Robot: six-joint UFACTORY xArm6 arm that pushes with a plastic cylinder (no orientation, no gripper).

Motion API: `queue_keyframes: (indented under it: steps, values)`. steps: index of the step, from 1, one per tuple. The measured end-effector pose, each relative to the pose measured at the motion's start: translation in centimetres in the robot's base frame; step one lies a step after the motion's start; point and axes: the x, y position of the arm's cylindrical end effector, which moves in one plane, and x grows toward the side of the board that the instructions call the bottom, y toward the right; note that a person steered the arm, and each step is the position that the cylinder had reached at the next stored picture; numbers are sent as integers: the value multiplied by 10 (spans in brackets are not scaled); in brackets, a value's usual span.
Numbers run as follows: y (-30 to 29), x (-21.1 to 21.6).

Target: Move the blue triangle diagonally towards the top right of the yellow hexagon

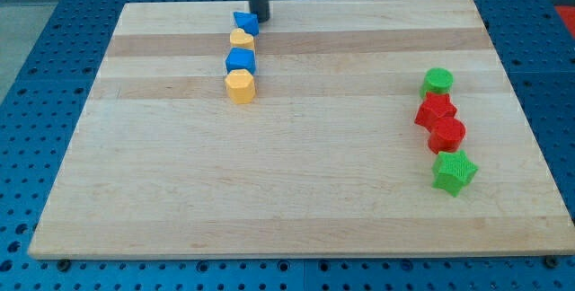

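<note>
The blue triangle (245, 22) lies near the top edge of the wooden board, at the head of a short column of blocks. Below it come a yellow heart-like block (242, 39), a blue block (240, 59) and the yellow hexagon (240, 85). My tip (260, 18) stands just to the right of the blue triangle, touching or nearly touching its right side. The rod rises out of the view's top.
The wooden board (296, 174) lies on a blue perforated table. At the view's right stands a column: a green round block (437, 81), a red block (436, 110), a red block (447, 134) and a green star-like block (454, 172).
</note>
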Motion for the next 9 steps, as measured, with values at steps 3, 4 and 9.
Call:
queue_keyframes:
  steps: [3,4,9]
  values:
    - [34,-23]
    - [-20,-24]
    - [-15,42]
